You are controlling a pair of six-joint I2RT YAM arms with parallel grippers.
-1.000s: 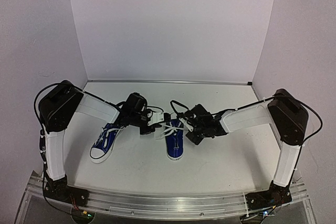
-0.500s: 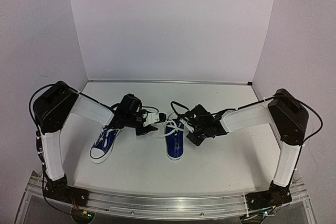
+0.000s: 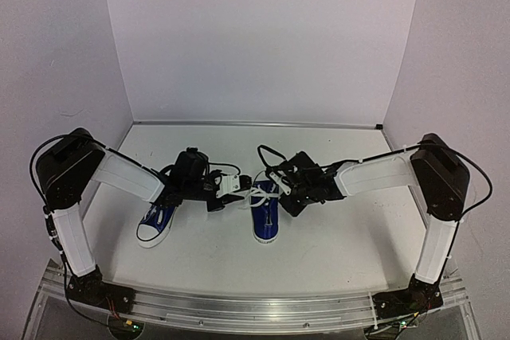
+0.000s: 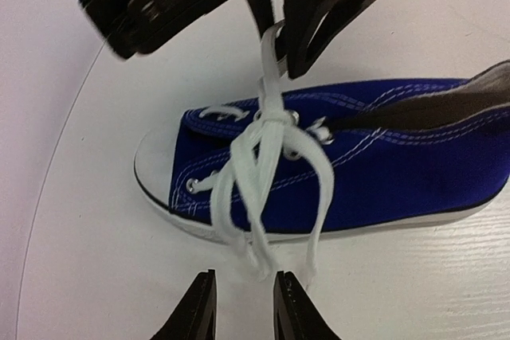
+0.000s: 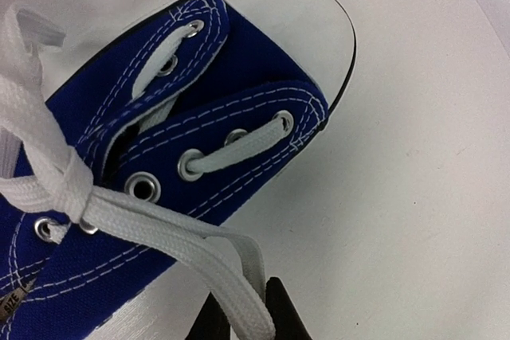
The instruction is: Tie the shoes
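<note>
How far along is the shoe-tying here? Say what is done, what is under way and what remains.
Done: the centre shoe has its laces crossed into a first knot. In hand: the right end effector pinches a loop of the bow, while the left end effector sits open by the loose ends. Remaining: the loose bow is still to be pulled tight; the other shoe lies apart from both, its laces too small to judge.

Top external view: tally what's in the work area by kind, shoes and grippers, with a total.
Blue canvas sneakers with white laces: 2, one under the left arm, one between the grippers
Black two-finger grippers: 2, left gripper and right gripper
Total: 4
</note>
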